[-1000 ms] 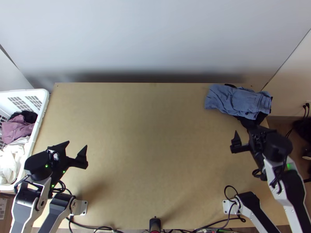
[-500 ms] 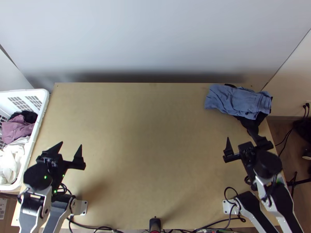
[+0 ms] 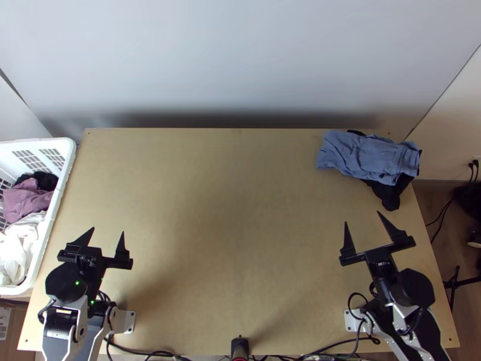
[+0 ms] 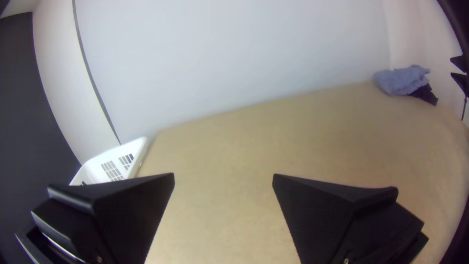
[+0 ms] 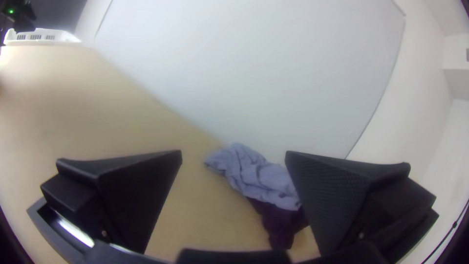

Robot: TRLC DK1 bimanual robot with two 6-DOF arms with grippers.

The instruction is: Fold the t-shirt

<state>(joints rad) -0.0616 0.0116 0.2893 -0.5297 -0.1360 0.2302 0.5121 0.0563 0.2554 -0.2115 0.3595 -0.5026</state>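
I have both grippers released, nothing held: the left gripper [image 3: 108, 230] and the right gripper [image 3: 362, 217] each have their fingers spread well apart. The blue cloth [image 3: 367, 157], which I take for the t-shirt, lies beyond my right gripper at the desk's [image 3: 240, 210] far corner, well away from the left one. It is crumpled into a rough, compact strip on top of a black cloth [image 3: 389, 195], whose dark end pokes out toward the right gripper.

I judge that no fold is in hand — either I'm about to fetch a shirt or the blue one is already parked. I can't tell which garment is meant. If it's the blue one, my next move calls for the right gripper to reach forward, pinch just the top layer and draw it to the middle between both grippers, where the left can help spread it.

The black cloth underneath could easily drag along, and the wall [image 3: 240, 60] close behind the pile leaves me little room to come in from the far side. Outward of my left gripper stands a white basket [image 3: 60, 195] holding purple fabric [image 3: 27, 201] and white fabric [image 3: 18, 246] — other candidates, perhaps. Black cables [image 3: 356, 295] loop nearer the arm's base than my right gripper and might snag.
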